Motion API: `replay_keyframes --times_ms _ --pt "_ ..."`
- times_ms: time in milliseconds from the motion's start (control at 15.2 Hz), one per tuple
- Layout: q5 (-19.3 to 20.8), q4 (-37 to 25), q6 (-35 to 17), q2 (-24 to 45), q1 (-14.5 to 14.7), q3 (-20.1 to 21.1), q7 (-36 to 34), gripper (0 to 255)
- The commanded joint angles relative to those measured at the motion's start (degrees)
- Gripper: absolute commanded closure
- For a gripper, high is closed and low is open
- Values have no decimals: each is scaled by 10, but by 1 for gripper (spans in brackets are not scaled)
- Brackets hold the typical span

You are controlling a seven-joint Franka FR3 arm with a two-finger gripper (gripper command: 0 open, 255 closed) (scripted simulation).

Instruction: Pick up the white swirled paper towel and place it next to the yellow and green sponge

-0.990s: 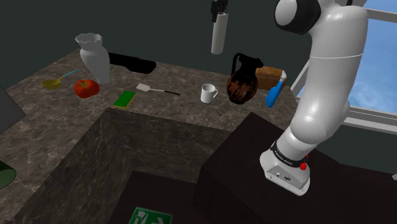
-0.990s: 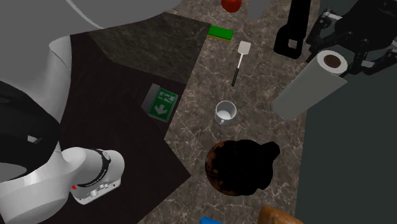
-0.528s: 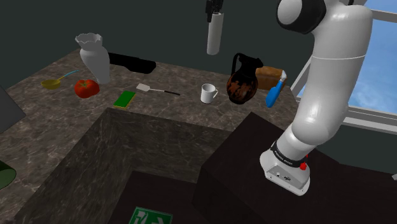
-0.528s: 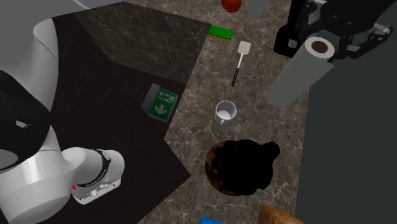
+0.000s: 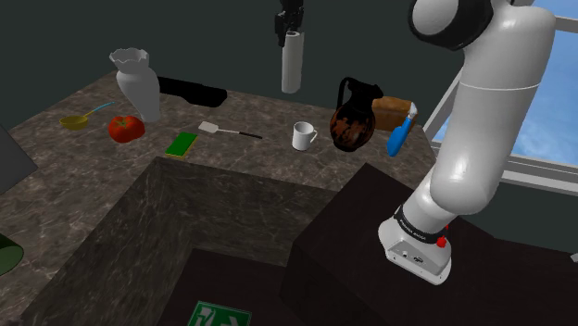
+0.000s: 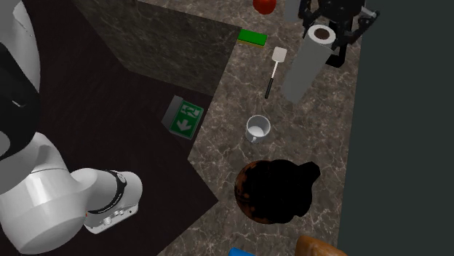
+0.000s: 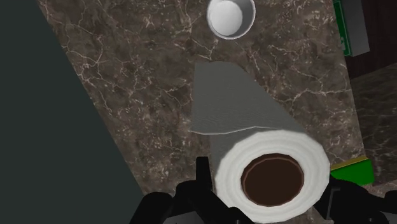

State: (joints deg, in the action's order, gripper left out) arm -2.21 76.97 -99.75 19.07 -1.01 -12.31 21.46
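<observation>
**Q:** What is listed nearest?
**A:** Entry 1: white arm (image 5: 482,139), mounted on its dark stand (image 5: 352,231). It is placed in front of the white mug (image 5: 304,135), toward the shoulder view's right.

**Q:** What is logged on the stone counter (image 5: 83,176)?
**A:**
- Entry 2: green sponge with a yellow edge (image 5: 182,143). It is set well apart from the mug on the shoulder view's left, near the counter's front edge.
- Entry 3: white spatula (image 5: 227,131), laid between mug and sponge.
- Entry 4: dark jug (image 5: 352,116), stood just beside the mug on its other side.
- Entry 5: tomato (image 5: 125,128) and pale vase (image 5: 136,85), placed farther from the mug than the sponge is.

**Q:** And the task's thing?
**A:** Entry 6: white paper towel roll (image 5: 291,65). It is held in the air above and behind the mug, hung nearly upright and clear of the counter. Its top end is pinched by the black gripper (image 5: 289,23). In the wrist view, fingers are seen against either side of the roll's cored end.

**Q:** What hazards are to be recorded?
**A:** These are given as judgement only.
- The roll is gripped at one end, so its long free end may be swung into the mug or spatula if it is lowered too soon.
- Soft paper may be crushed, or may slip from the pinch.
- If it is set down tilted, it could be toppled onto the sponge, tomato or vase, or lost over the front edge near the sponge.
</observation>
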Motion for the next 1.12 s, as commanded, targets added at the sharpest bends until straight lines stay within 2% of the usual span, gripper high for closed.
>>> replay_keyframes --times_ms 0,528,1056 --pt "3 8 -10 2 16 7 -23 255" --pt "15 28 -50 25 77 34 -113 255" --pt "23 -9 -70 84 135 58 -197 255"
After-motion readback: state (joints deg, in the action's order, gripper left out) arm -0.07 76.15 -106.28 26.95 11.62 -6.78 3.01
